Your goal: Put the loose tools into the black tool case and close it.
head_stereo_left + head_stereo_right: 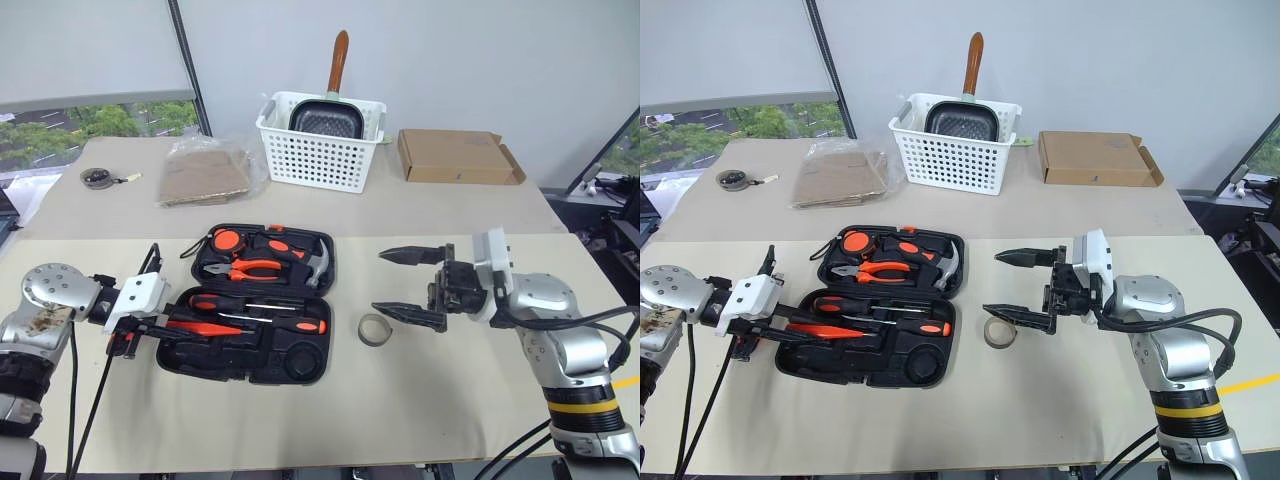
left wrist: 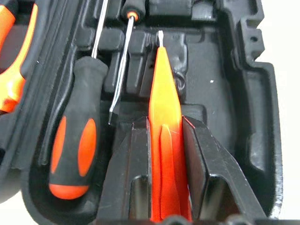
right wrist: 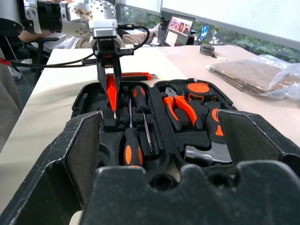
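Observation:
The black tool case [image 1: 255, 365] lies open on the table in front of me. Two long orange-and-black screwdrivers [image 1: 262, 304] rest in its near half. My left gripper [image 2: 166, 136] is shut on the small all-orange screwdriver [image 2: 164, 93], held tip-first low over the near half's moulded slots, beside the long screwdrivers. My right gripper [image 1: 382, 282] hangs open and level to the right of the case, with nothing between its fingers. The small grey-brown tape roll [image 1: 375, 330] lies on the table just below it. Another orange-and-black tool [image 3: 136, 75] lies on the table beyond the case's left side.
Orange-handled pliers [image 1: 245, 268], a hammer [image 1: 318, 262] and an orange tape measure sit in the case's far half. Behind stand a white basket [image 1: 318, 160] holding a pan, a cardboard box [image 1: 455, 157] and a plastic bag [image 1: 205, 172] of brown sheets.

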`<action>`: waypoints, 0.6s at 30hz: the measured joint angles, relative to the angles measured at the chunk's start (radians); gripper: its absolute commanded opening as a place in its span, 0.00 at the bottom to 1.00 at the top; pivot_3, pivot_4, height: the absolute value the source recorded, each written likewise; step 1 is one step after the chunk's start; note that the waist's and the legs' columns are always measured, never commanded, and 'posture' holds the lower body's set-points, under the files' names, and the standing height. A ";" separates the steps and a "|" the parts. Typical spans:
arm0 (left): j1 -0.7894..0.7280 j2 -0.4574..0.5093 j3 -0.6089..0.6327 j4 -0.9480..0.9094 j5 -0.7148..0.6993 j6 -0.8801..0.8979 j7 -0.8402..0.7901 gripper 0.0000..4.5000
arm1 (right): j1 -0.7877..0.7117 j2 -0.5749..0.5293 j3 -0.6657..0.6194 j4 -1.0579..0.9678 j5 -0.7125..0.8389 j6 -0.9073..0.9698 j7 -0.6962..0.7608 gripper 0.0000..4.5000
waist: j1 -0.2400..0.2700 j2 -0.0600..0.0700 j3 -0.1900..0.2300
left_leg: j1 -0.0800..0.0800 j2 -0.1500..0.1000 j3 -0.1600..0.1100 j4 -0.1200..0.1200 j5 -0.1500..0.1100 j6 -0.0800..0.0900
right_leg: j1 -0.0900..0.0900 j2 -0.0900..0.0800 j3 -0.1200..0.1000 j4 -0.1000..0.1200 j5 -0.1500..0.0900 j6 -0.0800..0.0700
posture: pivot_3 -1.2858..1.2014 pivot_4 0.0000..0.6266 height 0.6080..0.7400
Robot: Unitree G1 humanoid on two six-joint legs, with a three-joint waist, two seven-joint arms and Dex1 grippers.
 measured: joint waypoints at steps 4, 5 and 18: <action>-0.029 -0.004 -0.005 0.047 0.034 -0.043 0.000 0.11 | 0.001 0.000 0.000 0.000 0.000 -0.003 0.004 1.00 | 0.000 0.000 0.000 | 0.000 0.000 0.000 0.001 0.000 0.000 | 0.000 0.000 0.000 0.001 0.000 0.000 | 0.52 0.24 0.70; -0.038 -0.010 -0.006 0.057 0.045 -0.050 0.000 0.11 | 0.001 0.000 0.000 0.000 0.000 -0.003 0.004 1.00 | 0.000 0.000 0.000 | 0.000 0.000 0.000 0.001 0.000 0.000 | 0.000 0.000 0.000 0.001 0.000 0.000 | 0.52 0.24 0.70; -0.079 -0.040 -0.040 0.069 0.065 -0.058 0.002 0.11 | 0.025 0.004 0.001 0.000 -0.001 -0.028 -0.012 1.00 | 0.002 0.000 0.000 | 0.000 0.000 0.000 0.005 -0.001 0.002 | 0.001 -0.001 0.000 0.001 0.000 0.001 | 0.52 0.24 0.70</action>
